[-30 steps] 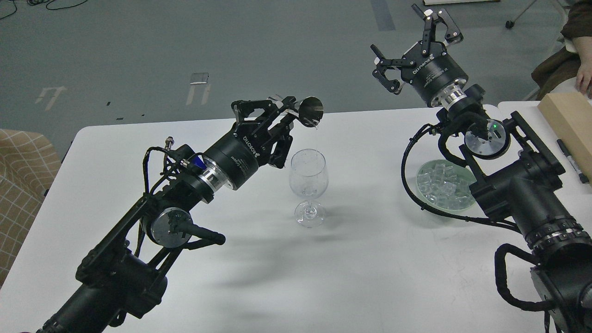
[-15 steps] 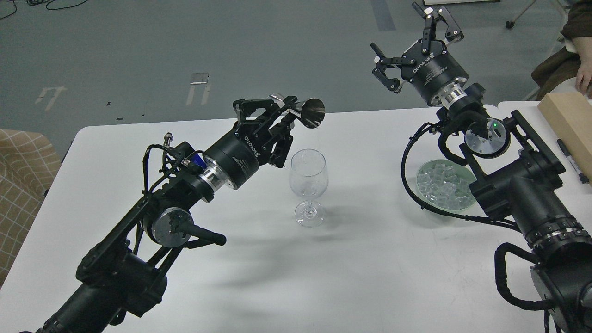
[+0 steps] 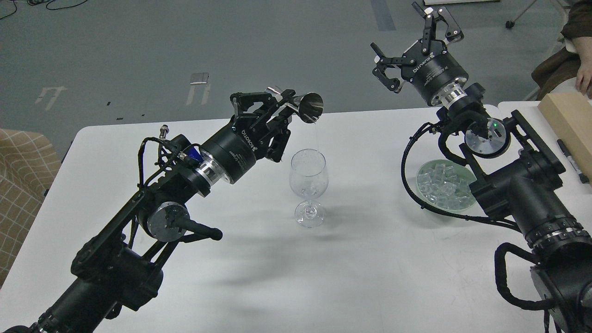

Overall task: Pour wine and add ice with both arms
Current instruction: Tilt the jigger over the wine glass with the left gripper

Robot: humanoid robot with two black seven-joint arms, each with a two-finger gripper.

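My left gripper (image 3: 282, 102) is shut on a small shiny metal cup (image 3: 309, 107), tipped with its mouth towards the right and down. A thin stream of clear wine (image 3: 317, 136) runs from the cup's lip into the clear wine glass (image 3: 308, 185), which stands upright on the white table (image 3: 323, 259) just below and right of the gripper. My right gripper (image 3: 418, 44) is open and empty, held high above the table's far right. Below it, a pale green glass bowl (image 3: 423, 200) holds many clear ice cubes (image 3: 439, 187), partly hidden by my right arm.
A wooden box (image 3: 571, 120) and a black pen (image 3: 571, 159) lie on a second table at the right edge. A person's hand (image 3: 583, 78) shows at the far right. A tan checked cushion (image 3: 18, 180) sits left of the table.
My left gripper has risen slightly and tipped the metal cup further down. A thin stream now runs from the cup to the glass. The right arm has not moved.
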